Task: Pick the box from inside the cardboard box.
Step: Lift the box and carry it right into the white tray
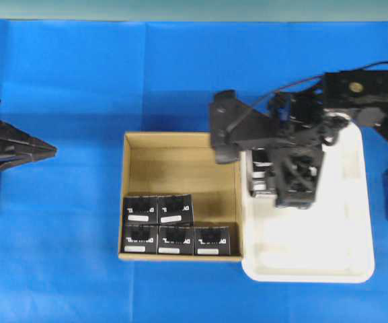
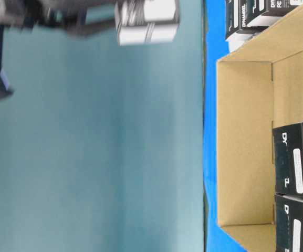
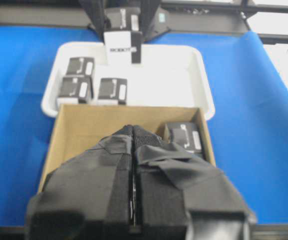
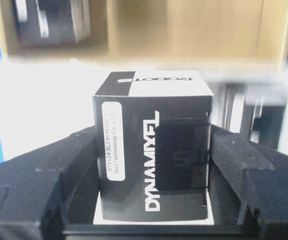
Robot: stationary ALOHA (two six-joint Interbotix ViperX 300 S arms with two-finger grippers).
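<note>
While the right gripper (image 4: 153,165) clasps a small black box (image 4: 153,150) between its padded jaws, seen at centre of the right wrist view with the white lettering running up its face and a white label on its left side, the arm sits over the white tray (image 1: 355,269) at right of centre in the overhead view, just beside the right wall of the cardboard box (image 1: 180,161). The held box is thus outside the carton, and the grip on its two opposite faces keeps it upright, presumably so it can be set down beside the three black boxes (image 3: 113,91) lying at upper left of the left wrist view. Five identical boxes (image 1: 173,225) remain packed in two rows against the lower wall of the carton, leaving its upper half bare. The left gripper (image 3: 132,150), its jaws pressed together on nothing, fills the lower centre of its own view and waits at the left edge of the overhead frame, well apart from the carton
</note>
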